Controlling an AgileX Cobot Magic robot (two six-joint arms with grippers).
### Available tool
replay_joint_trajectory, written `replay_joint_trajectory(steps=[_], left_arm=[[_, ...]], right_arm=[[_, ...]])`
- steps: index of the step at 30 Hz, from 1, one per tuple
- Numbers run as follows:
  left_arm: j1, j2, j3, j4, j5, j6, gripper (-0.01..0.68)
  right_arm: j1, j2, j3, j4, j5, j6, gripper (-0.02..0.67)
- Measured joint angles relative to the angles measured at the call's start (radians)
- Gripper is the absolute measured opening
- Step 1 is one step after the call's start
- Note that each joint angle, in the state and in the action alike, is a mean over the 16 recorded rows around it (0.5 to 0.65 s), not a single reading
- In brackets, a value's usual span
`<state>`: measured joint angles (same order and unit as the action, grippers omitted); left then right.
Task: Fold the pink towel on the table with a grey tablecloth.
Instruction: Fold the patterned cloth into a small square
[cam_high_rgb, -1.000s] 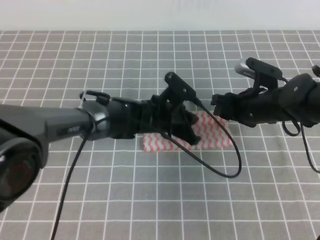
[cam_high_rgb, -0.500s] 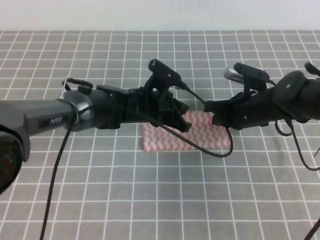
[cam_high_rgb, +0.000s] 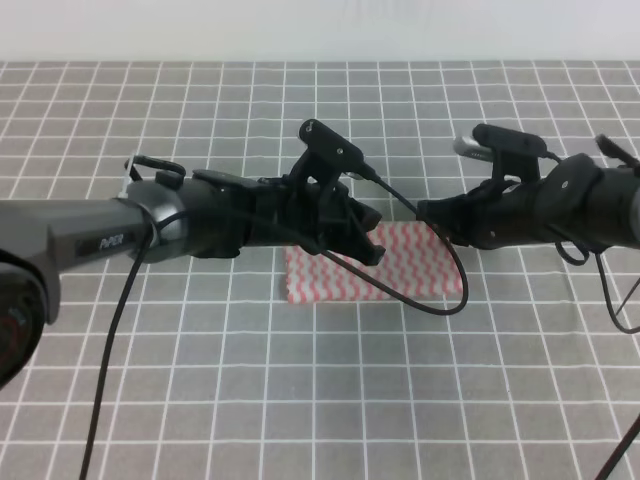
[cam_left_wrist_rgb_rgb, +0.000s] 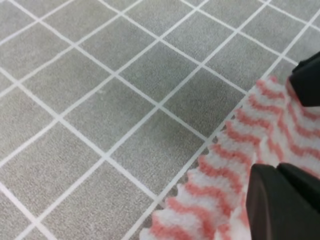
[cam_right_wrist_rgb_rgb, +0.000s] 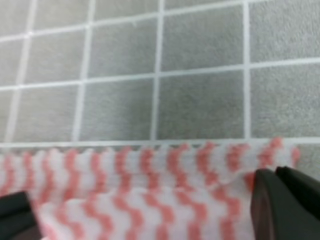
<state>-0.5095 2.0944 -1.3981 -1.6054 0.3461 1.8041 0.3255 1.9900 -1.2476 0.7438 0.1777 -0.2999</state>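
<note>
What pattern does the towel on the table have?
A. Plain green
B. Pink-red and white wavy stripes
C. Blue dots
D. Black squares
B: the pink towel shows pink-red and white zigzag waves, seen closely in both wrist views, on the grey tablecloth.

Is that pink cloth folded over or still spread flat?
Folded, it seems: the pink towel shows one striped layer lying over another in the right wrist view, and from above it lies as a wide strip.

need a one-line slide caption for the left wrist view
Left wrist view: gripper fingers over the zigzag edge of the pink towel, lying on the grey grid tablecloth.
</note>
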Motion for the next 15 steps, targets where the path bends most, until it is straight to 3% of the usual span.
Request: replay_joint_trajectory(steps=[7, 15], left_arm=[[0.003, -0.014, 0.000, 0.016, -0.002, -0.007, 0.000], [0.006, -0.030, 0.000, 0.034, -0.024, -0.023, 0.000]], right_arm=[[-0.017, 0.011, -0.010, -0.024, -0.029, 0.000, -0.001], [-0.026, 0.006, -0.058, -0.024, 0.063, 0.000, -0.001]])
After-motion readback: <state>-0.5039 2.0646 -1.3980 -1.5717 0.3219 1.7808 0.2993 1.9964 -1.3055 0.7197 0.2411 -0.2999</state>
